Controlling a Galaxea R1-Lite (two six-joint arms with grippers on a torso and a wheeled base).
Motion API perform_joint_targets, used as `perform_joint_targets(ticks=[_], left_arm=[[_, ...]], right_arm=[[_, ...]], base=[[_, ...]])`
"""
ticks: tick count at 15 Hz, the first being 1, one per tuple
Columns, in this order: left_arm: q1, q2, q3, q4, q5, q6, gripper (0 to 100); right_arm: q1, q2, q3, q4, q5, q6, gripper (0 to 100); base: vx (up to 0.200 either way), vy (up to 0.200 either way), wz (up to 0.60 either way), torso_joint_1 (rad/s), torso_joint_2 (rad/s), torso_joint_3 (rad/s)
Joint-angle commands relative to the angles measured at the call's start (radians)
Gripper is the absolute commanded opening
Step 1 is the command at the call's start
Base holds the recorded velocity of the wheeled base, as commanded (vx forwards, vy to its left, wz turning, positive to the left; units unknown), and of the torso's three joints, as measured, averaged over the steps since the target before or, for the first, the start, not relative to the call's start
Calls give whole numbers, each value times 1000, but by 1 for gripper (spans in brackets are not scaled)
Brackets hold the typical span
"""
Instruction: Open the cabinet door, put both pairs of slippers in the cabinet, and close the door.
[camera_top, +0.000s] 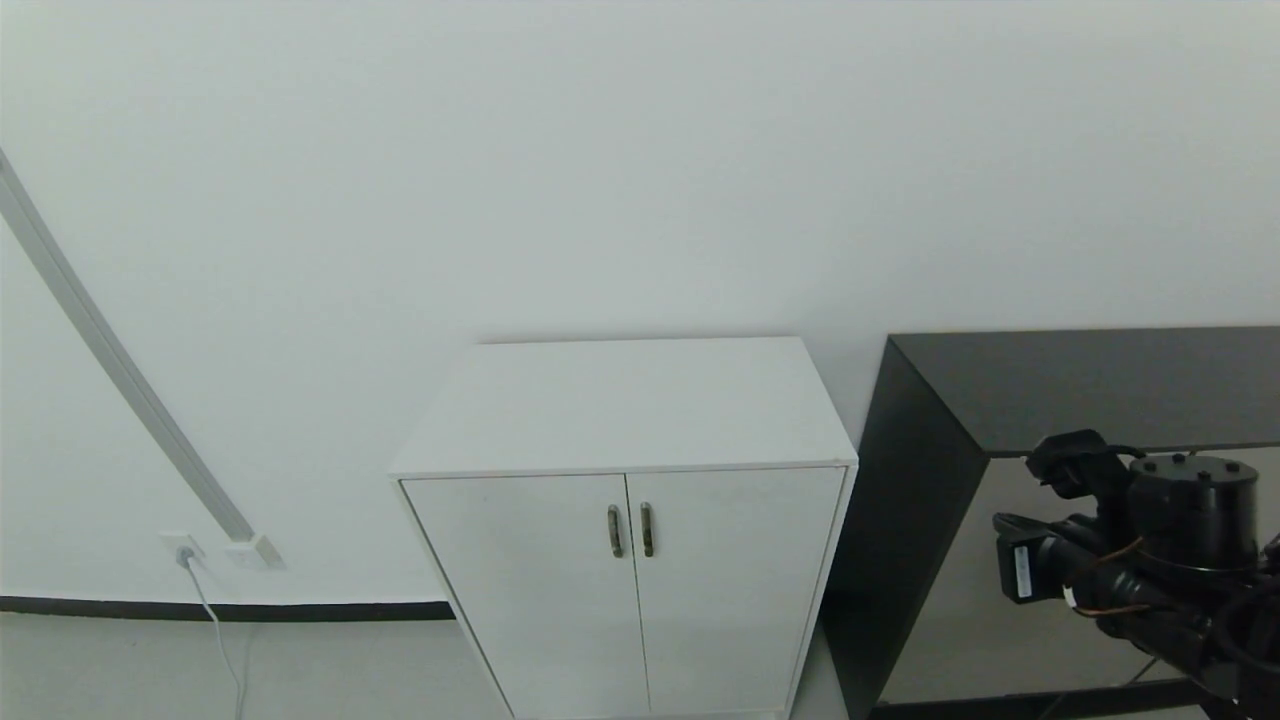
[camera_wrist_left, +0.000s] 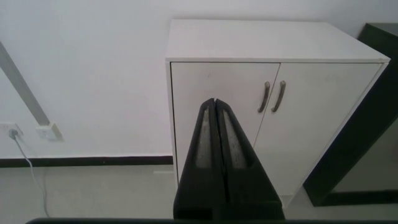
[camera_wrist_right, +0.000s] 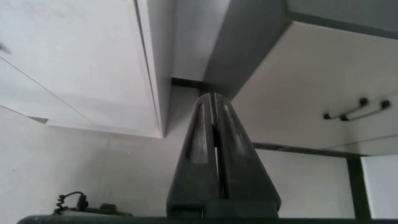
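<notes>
Cabinet (camera_top: 620, 420) sits at 6 o'clock in the head view, against the wall. Both doors are shut, with two handles (camera_top: 615, 531) side by side at the centre seam. Black cabinet (camera_top: 1100, 385) is just beside it at 3 o'clock. Wall socket (camera_top: 183, 550) at 8 o'clock. Left end effector (camera_wrist_left: 215, 106) is closed and empty, facing the left door without touching it. Right end effector (camera_wrist_right: 215, 99) is closed and empty.

No legible text or signs.
</notes>
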Motion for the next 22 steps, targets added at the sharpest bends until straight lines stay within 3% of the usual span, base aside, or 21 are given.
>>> perform_joint_targets(ticks=[1,13,22], left_arm=[[0,0,0,0,1,0,0],[0,0,0,0,0,0,0],[0,0,0,0,0,0,0]], right_arm=[[1,-104,64,2,0,-5,0],[1,-410,329,6,12,-42,0],[6,-787,323,465,82,-44,0]], base=[[0,0,0,0,0,0],[0,0,0,0,0,0],[0,0,0,0,0,0]])
